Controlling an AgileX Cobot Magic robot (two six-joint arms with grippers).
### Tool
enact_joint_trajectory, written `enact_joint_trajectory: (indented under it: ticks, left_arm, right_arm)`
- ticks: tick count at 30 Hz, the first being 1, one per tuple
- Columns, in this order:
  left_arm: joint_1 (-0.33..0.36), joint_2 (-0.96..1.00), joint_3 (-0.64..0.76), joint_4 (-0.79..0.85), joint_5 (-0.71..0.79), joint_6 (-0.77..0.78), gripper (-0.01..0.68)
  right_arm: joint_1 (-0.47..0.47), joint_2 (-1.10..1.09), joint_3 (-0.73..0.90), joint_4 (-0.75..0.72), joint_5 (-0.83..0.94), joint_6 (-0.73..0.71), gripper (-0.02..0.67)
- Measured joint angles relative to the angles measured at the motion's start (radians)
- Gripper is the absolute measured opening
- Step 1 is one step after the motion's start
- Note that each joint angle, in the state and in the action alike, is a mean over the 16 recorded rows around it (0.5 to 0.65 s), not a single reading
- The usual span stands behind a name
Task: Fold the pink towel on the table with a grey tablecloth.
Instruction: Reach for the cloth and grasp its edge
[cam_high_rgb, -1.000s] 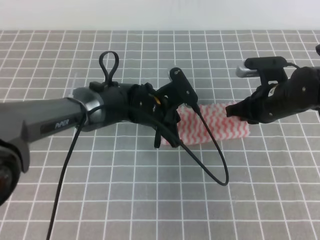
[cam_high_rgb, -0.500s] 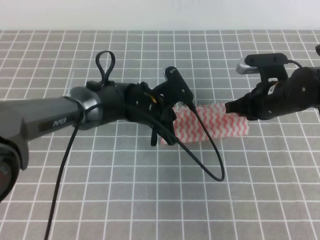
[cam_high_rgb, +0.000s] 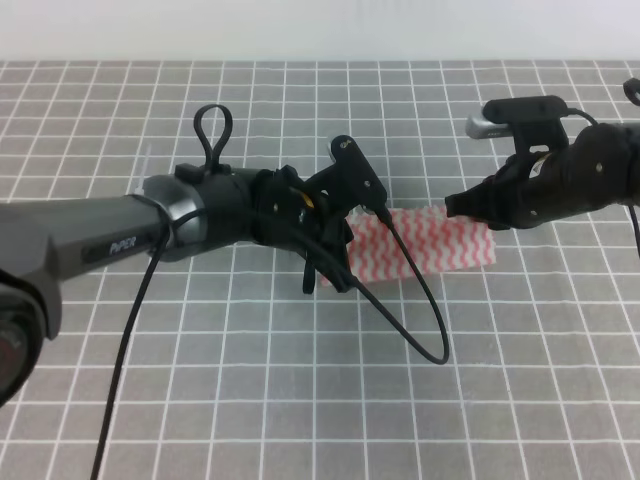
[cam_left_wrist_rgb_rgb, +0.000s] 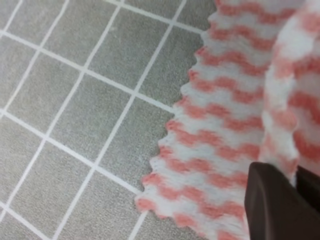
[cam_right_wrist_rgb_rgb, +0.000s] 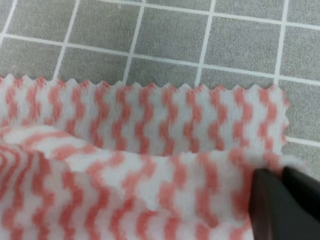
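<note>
Towel (cam_high_rgb: 430, 245) bunched on table (cam_high_rgb: 300, 400), between grippers. Left gripper (cam_left_wrist_rgb_rgb: 295, 200) pinching raised fold, right gripper (cam_right_wrist_rgb_rgb: 285, 200) clamped on top layer's edge.

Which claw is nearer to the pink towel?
Neither: the left claw pinches the towel at its left end, the right claw at its right end.

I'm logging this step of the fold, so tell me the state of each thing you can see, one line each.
pink towel: lying on the table, partly folded, one layer lifted over another, both ends pinched.
left gripper: shut on the pink towel's raised edge.
right gripper: shut on the pink towel's upper layer near its corner.
table with a grey tablecloth: cloth flat, grid lines straight, bearing the towel.
</note>
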Motion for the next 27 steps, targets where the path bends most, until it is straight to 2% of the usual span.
enact_joint_trajectory:
  ticks: [27]
  left_arm:
    - [0.000,0.000,0.000,0.000,-0.006,0.000,-0.002]
  right_arm:
    - [0.000,0.036,-0.022,0.000,-0.002,-0.009,-0.013]
